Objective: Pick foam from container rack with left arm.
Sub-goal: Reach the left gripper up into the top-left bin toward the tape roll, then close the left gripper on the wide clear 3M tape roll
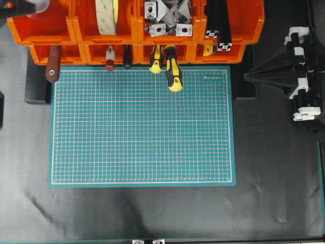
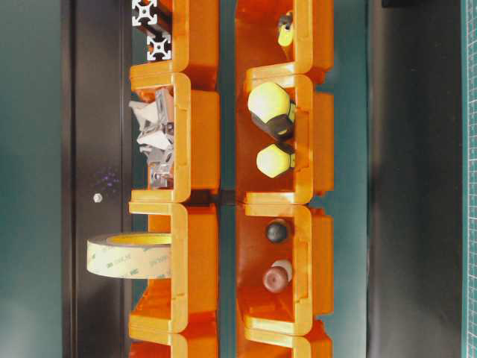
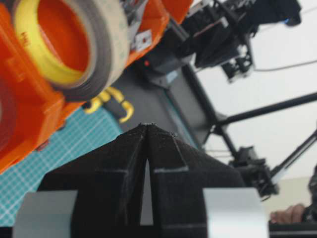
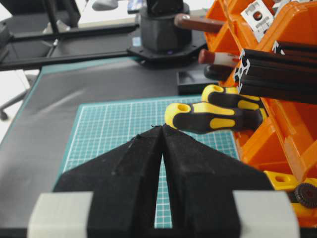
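- Overhead view: foam [image 1: 106, 15] stands on edge in an upper bin of the container rack [image 1: 76, 30], at the worktop's far edge.
- Left gripper [image 3: 147, 126]: fingers together, empty.
- Right gripper [image 4: 161, 128]: fingers together, empty.

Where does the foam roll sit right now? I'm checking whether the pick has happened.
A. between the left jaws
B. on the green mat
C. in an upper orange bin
C: the foam roll stands on edge in an upper bin of the container rack, untouched.
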